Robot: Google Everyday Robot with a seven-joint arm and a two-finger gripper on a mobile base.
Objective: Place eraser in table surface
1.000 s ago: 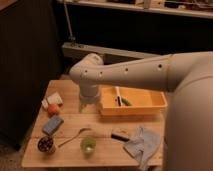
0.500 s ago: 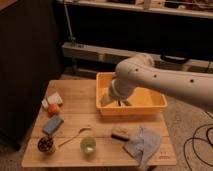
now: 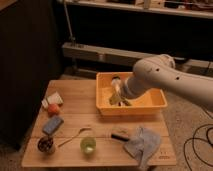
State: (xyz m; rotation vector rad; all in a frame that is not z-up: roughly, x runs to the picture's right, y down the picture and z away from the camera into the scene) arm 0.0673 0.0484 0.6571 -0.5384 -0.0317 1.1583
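The room is dim, with warm light. A tall dark cabinet (image 3: 25,65) fills the left side. Behind the low wooden worktop (image 3: 80,104) a pale horizontal rail (image 3: 100,52) runs below a dark recess, and a lighter shelf edge (image 3: 150,7) runs along the top. Speckled floor (image 3: 185,120) shows at the right, crossed by black cables (image 3: 200,145). The gripper (image 3: 116,92) is high over the worktop's far right part.

Gripper (image 3: 118,98) above plastic bin (image 3: 131,109); wooden table (image 3: 76,108)
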